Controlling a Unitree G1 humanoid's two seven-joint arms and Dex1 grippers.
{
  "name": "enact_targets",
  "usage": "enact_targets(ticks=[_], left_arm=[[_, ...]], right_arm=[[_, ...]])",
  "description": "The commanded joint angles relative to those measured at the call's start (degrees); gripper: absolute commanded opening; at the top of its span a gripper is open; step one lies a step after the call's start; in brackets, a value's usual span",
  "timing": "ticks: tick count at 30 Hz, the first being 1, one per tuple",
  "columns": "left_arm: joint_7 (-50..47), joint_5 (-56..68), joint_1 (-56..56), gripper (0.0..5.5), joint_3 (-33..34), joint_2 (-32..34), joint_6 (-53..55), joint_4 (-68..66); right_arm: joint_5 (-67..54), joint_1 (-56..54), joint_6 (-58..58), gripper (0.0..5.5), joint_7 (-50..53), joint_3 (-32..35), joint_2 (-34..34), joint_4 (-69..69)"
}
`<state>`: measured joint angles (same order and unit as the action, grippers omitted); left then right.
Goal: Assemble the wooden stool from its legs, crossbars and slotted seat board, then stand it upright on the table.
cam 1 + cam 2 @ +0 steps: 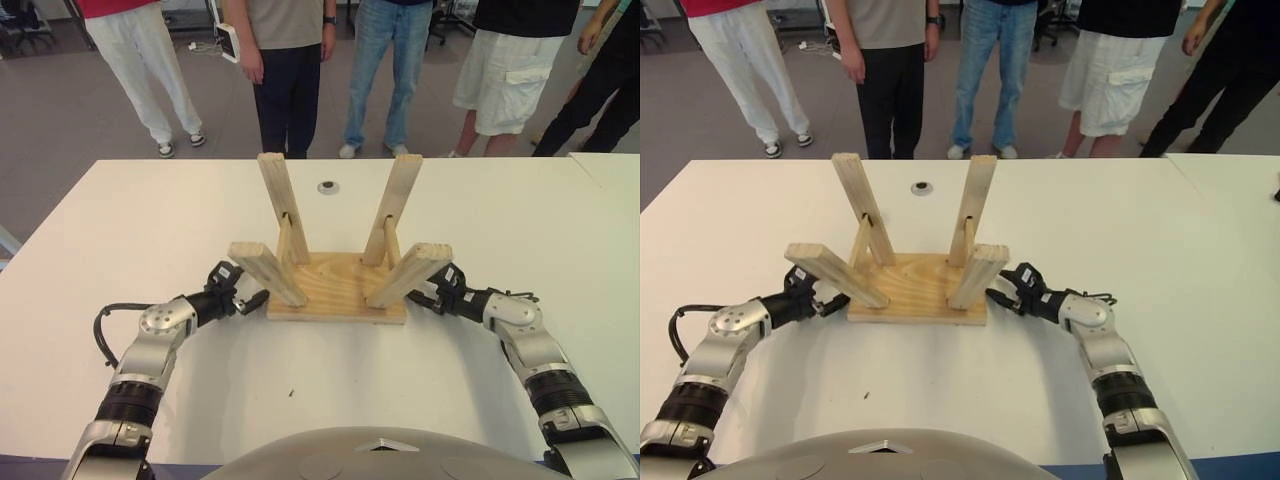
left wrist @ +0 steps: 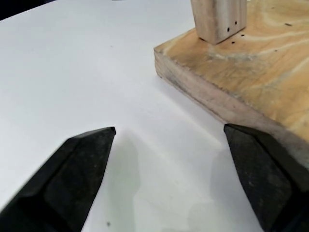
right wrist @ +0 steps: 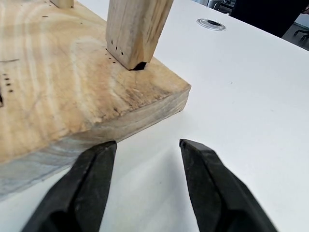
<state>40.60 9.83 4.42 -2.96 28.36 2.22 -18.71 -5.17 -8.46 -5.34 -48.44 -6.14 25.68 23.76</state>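
Observation:
The wooden stool lies upside down in the middle of the white table [image 1: 500, 230], its seat board [image 1: 335, 290] flat on the surface and its legs [image 1: 283, 207] sticking up and splaying outward. My left gripper [image 1: 252, 297] rests low on the table just off the board's left edge [image 2: 212, 104], open, with nothing between its fingers [image 2: 79, 166]. Off the board's right edge [image 3: 120, 123] sits my right gripper [image 1: 420, 296], also open and empty, its fingertips [image 3: 99, 169] close to the wood without touching it.
A small round metal grommet [image 1: 328, 187] is set in the table behind the stool. Several people stand beyond the far edge. A second table [image 1: 615, 170] adjoins at the right.

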Motion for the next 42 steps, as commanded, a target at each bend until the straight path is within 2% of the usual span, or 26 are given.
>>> enact_targets(ticks=[1, 7, 11, 16, 20, 25, 29, 33, 36, 42], left_arm=[[2.3, -0.3, -2.4, 4.18, 0.1, 0.5, -2.1, -0.6], [6.0, 0.7, -9.1, 4.18, 1.2, 3.7, -2.9, 4.8], [5.3, 1.0, -10.0, 4.18, 0.8, 2.4, -2.1, 8.3], [5.7, 0.4, -9.4, 4.18, -2.1, 0.9, -0.4, 11.6], [7.3, 3.3, -10.5, 4.18, -2.1, 2.5, 3.9, 21.3], [10.4, 16.3, -11.9, 4.18, 2.3, 7.1, 16.0, 40.6], [9.5, 22.2, -10.7, 4.18, 7.0, 8.6, 21.0, 45.6], [8.9, 23.3, -11.2, 4.18, 7.5, 8.2, 23.3, 46.6], [9.9, 20.8, -13.7, 4.18, 7.1, 8.1, 21.1, 42.5], [9.6, 23.0, -10.0, 4.18, 12.0, 6.4, 18.6, 39.8]], right_arm=[[1.4, -1.4, -1.2, 2.45, 1.8, 0.5, 0.2, 3.7], [-1.5, 8.6, 0.2, 2.45, 0.5, 1.9, 2.3, -6.0], [-3.9, 13.7, 3.9, 2.45, -0.3, 1.1, 2.2, -14.5], [-6.3, 14.6, 9.2, 2.45, -1.7, -1.6, 1.6, -23.9], [-12.8, 13.9, 17.2, 2.45, -4.0, -0.4, 2.7, -34.3], [-22.2, 11.1, 26.9, 2.45, -5.5, 5.0, 5.6, -42.0], [-23.1, 11.2, 27.4, 2.45, -7.3, 6.9, 7.5, -41.0], [-24.9, 10.4, 28.0, 2.45, -8.2, 7.6, 8.5, -40.5], [-24.5, 10.6, 27.6, 2.45, -10.1, 6.4, 9.0, -37.9], [-30.0, 6.9, 29.9, 2.45, -10.5, 11.1, 6.8, -33.4]])
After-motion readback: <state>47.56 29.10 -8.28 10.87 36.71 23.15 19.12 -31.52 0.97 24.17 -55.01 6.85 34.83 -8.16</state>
